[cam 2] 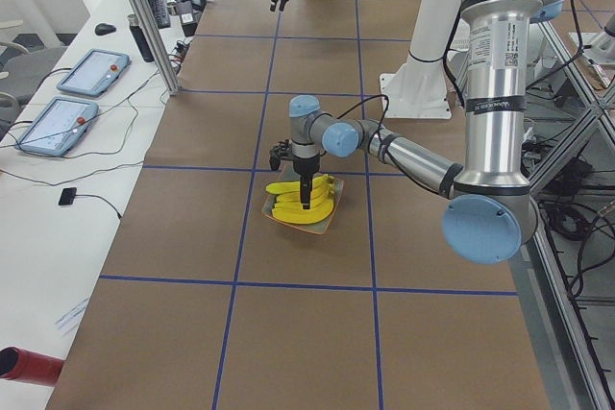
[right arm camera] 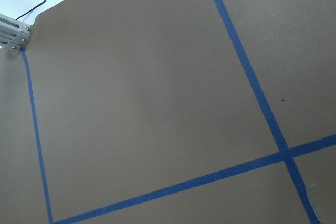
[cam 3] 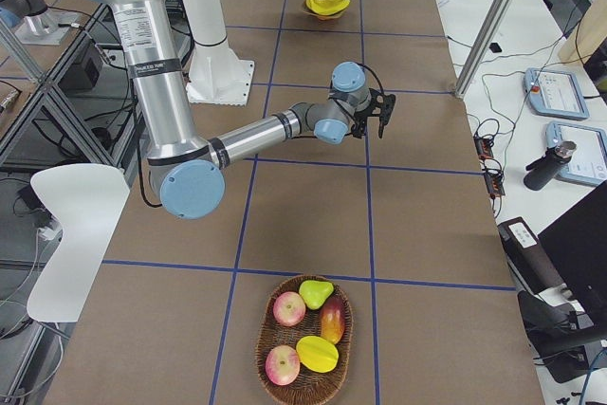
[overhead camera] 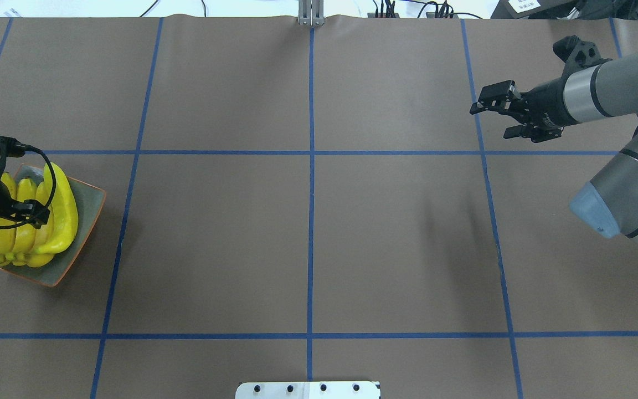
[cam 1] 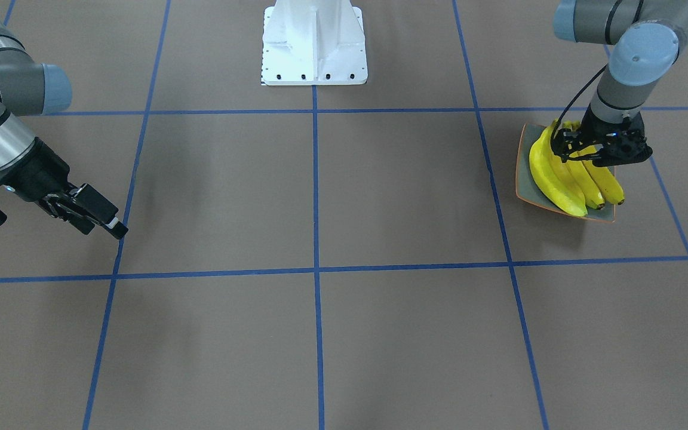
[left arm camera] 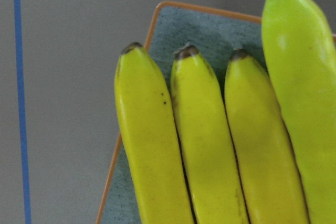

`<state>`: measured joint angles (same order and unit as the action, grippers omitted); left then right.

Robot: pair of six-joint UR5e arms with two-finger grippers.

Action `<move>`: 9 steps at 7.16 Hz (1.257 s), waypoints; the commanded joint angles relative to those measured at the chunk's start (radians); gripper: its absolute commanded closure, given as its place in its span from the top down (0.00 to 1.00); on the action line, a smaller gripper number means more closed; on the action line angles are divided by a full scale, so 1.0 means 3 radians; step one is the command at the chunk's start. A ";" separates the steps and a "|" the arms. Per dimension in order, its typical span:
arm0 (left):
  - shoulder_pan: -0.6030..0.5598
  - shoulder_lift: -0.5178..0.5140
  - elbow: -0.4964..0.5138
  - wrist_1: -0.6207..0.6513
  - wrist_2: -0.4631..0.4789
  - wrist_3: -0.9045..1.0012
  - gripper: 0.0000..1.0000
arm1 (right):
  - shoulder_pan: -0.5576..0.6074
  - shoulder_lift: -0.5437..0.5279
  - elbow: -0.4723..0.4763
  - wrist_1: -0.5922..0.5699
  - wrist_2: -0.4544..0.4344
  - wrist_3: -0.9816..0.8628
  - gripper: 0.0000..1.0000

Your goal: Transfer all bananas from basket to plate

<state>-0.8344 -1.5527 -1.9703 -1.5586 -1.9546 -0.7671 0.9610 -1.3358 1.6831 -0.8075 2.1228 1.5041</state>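
Pointing down onto the bananas (cam 1: 553,179) on the plate (cam 1: 523,170), left gripper's (cam 2: 306,201) fingers are open; right gripper's (overhead camera: 497,115) fingers spread apart.

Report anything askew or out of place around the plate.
Nothing spilled or damaged. The curved yellow bananas lie side by side on the square grey-green, orange-rimmed plate; one rides higher, leaning on its neighbours, and the opposite outer one juts over the rim.

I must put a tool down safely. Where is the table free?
Free: the middle squares of the table, between the plate and the right gripper. Crowded: the plate, filled by bananas, with the left gripper over them.
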 commanded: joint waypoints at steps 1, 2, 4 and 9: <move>-0.0127 -0.0238 -0.0018 0.0010 -0.0025 0.0046 0.99 | 0.0104 -0.0006 -0.0022 -0.0038 -0.0004 -0.0028 1.00; -0.0341 -0.0335 0.0002 0.0016 -0.0273 0.0203 0.99 | 0.0221 -0.0011 -0.0057 -0.0054 0.0001 -0.0094 1.00; -0.0786 -0.0347 0.0023 0.0011 -0.0536 0.0668 0.99 | 0.0513 -0.0006 -0.0042 -0.0562 0.0138 -0.0867 1.00; -0.1601 -0.0362 0.0512 -0.0056 -0.1104 0.1636 0.99 | 0.1387 -0.0404 -0.0006 -0.1612 0.0526 -0.3174 1.00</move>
<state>-1.2966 -1.6549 -1.8614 -1.5697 -2.2706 -0.3229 1.3074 -1.4146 1.6834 -1.2317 2.2323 0.7204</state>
